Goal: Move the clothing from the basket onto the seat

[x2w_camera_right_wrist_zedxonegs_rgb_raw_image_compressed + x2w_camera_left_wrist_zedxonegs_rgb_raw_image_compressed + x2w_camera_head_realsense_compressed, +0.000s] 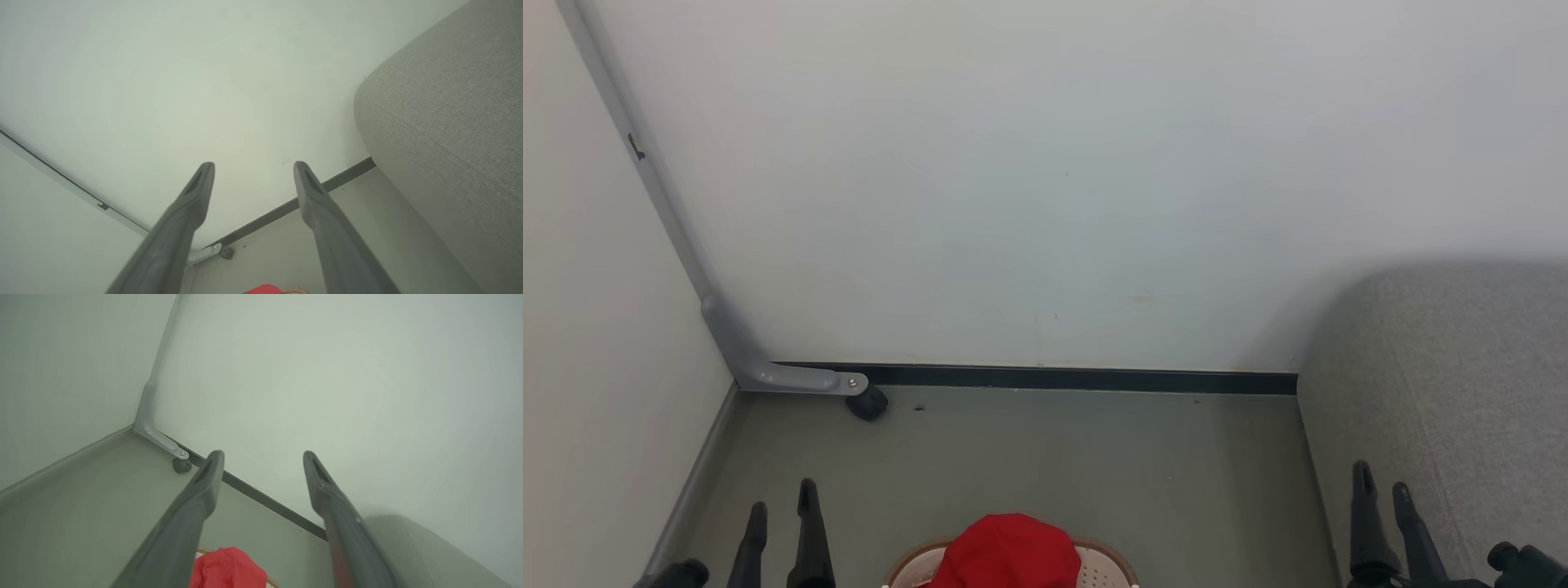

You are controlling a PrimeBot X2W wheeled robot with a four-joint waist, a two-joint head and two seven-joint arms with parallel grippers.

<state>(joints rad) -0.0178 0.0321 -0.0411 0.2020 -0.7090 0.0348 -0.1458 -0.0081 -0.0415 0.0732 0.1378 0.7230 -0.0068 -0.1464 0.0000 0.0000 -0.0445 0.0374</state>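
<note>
Head view has the red clothing (1009, 551) heaped in the basket (1104, 572) right at the bottom edge, sitting on the floor (1054, 457). Only the top of the pile is in frame, so it's probably more than one garment, but I can't tell. Left end effector (783, 496) and right end effector (1381, 478) sit either side of the basket, both with fingers spread wide and nothing in them — the right one is by the edge of the grey seat (1445, 392).

The clothing (1005, 551) is soft cloth, basket (1101, 572) perforated plastic, seat (1437, 367) woven fabric.
</note>
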